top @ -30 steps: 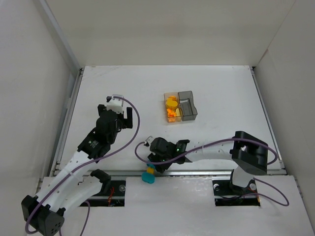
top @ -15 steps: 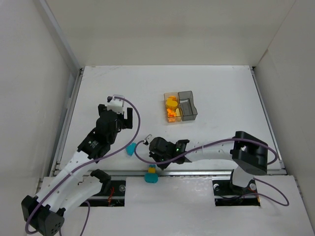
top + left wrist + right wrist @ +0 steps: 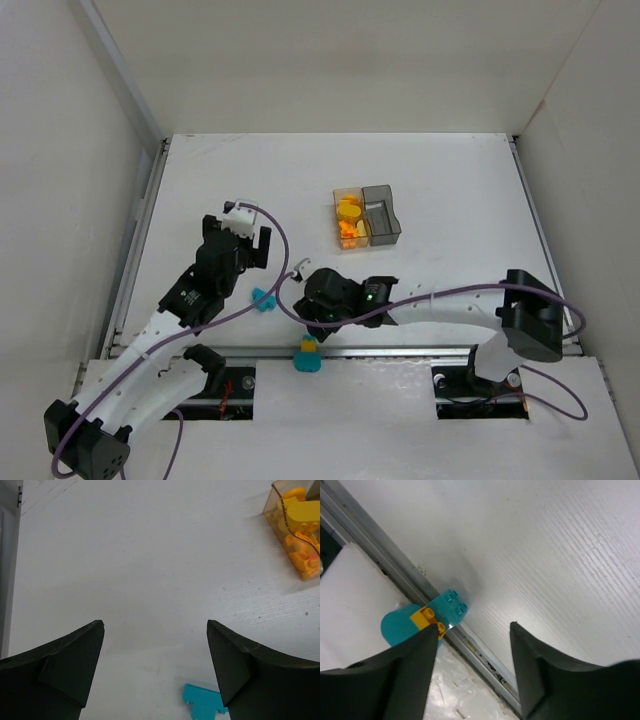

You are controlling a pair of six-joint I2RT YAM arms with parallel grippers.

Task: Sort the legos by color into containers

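**Two teal pieces out on the near side, both grippers empty**

The left gripper (image 3: 155,626) hangs above the table (image 3: 450,180) with its fingers spread wide and nothing between them. A loose teal piece (image 3: 202,703) lies flat on the table just near of it, beside the right-hand finger in the left wrist view. The right gripper (image 3: 473,628) also has its fingers apart and holds nothing. It points down at a teal-and-yellow stack (image 3: 427,620), a rounded teal plate with a small yellow-orange brick on top, lying across the metal rail (image 3: 365,540) at the near edge of the table.

Far and right of both grippers stand the joined containers. The orange bin (image 3: 336,205) already holds yellow and orange pieces (image 3: 348,212). The grey bin (image 3: 381,230) beside it shows no teal inside.

These pieces look light, stiff and smooth, so they would probably skid or flick away under an off-centre squeeze. The flat teal piece is best pinched across its two straight sides, with the fingers coming straight down. The stack is harder, because the rail leaves little room for a finger beneath it. Gripping the teal plate across its width looks safer than taking the small brick, which may pop off.

No brand, label or writing can be read anywhere.
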